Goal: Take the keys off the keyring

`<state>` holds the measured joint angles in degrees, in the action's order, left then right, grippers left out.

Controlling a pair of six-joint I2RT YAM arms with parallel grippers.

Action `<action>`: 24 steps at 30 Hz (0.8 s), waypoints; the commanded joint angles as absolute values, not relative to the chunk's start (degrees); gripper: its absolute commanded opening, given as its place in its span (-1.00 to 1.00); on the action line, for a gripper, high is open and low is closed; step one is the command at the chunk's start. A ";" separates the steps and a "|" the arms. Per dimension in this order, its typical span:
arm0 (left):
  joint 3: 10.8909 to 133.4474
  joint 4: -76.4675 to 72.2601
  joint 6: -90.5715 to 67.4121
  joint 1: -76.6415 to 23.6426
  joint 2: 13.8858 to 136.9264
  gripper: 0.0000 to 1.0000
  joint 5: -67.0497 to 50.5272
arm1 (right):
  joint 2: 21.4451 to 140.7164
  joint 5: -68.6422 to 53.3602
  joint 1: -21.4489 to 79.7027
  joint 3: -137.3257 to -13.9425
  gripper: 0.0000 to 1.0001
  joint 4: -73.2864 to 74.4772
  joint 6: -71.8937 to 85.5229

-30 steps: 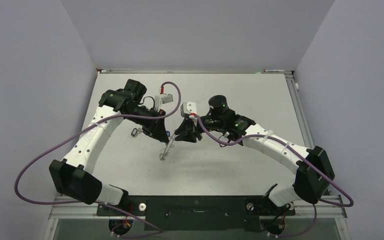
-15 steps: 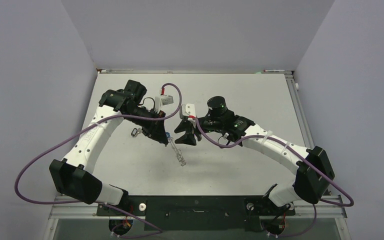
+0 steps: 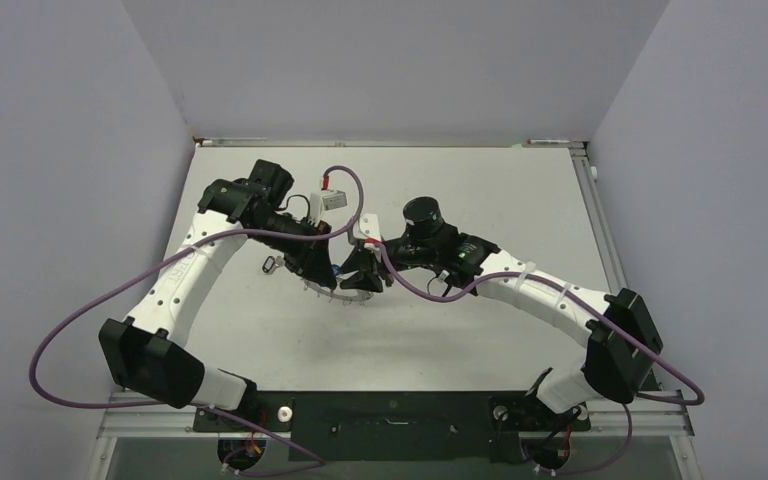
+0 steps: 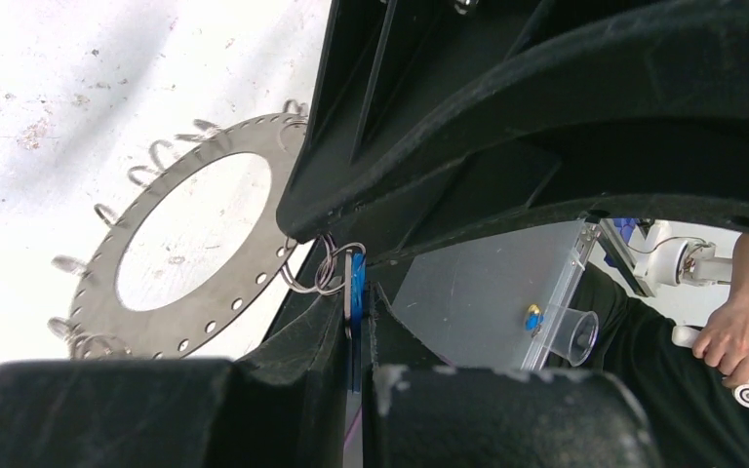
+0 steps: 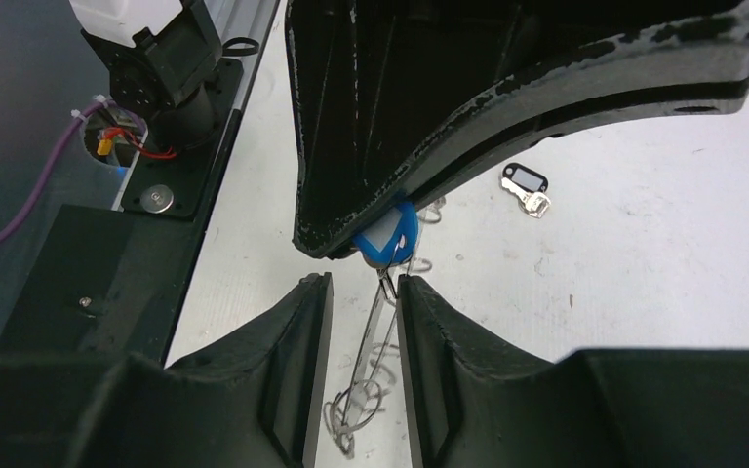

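Note:
The keyring (image 4: 171,175) is a flat grey ring with small wire loops along its rim. It hangs by a wire loop from the blue-headed key (image 4: 354,283). My left gripper (image 4: 356,302) is shut on that blue head. In the right wrist view the blue head (image 5: 388,237) sits under the left gripper (image 5: 449,117), and the keyring (image 5: 380,331) hangs edge-on between the fingers of my open right gripper (image 5: 363,283), close to the right finger (image 5: 429,331). In the top view both grippers, left (image 3: 323,270) and right (image 3: 360,280), meet over the keyring (image 3: 340,295).
A loose key with a dark head (image 5: 525,187) lies on the white table; it also shows left of the left gripper in the top view (image 3: 272,264). The table's near edge and the black arm base rail (image 5: 156,195) are close by.
The right gripper has moved left to the left gripper and now straddles the ring. The ring, which hung down towards the front, has swung up under the two grippers.

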<state>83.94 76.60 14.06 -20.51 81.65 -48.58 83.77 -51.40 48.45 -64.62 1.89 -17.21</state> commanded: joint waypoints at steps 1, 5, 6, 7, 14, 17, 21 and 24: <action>85.93 76.37 14.36 -20.21 81.17 -1.00 -51.41 | 84.12 -51.42 49.42 -67.33 -0.41 -1.75 -18.08; 85.58 76.53 14.59 -20.22 80.76 -1.00 -51.09 | 84.13 -51.25 49.45 -67.45 -0.66 -1.52 -18.19; 85.53 76.55 14.59 -20.14 80.64 -1.00 -51.00 | 84.07 -51.04 49.41 -67.49 -0.78 -1.31 -18.40; 85.60 76.55 14.59 -20.13 80.51 -1.00 -50.91 | 83.96 -50.84 49.45 -67.58 -0.87 -1.05 -18.56; 84.31 75.09 13.72 -18.59 79.65 -1.00 -48.91 | 82.46 -51.74 47.61 -67.41 -0.89 -1.66 -16.07; 83.09 73.93 13.04 -18.08 79.46 -1.00 -47.22 | 81.67 -53.68 45.87 -67.11 -0.89 -3.97 -12.59; 81.78 72.92 12.53 -17.98 79.26 -1.00 -44.88 | 81.06 -56.40 43.50 -65.99 -0.89 -9.41 -5.97; 81.72 72.81 12.25 -17.98 79.35 -1.00 -44.73 | 81.01 -58.53 41.91 -64.11 -0.89 -16.65 2.12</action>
<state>81.84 74.76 12.82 -18.33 81.17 -45.78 84.03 -53.56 43.75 -65.06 -3.22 -8.38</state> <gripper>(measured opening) 0.020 0.062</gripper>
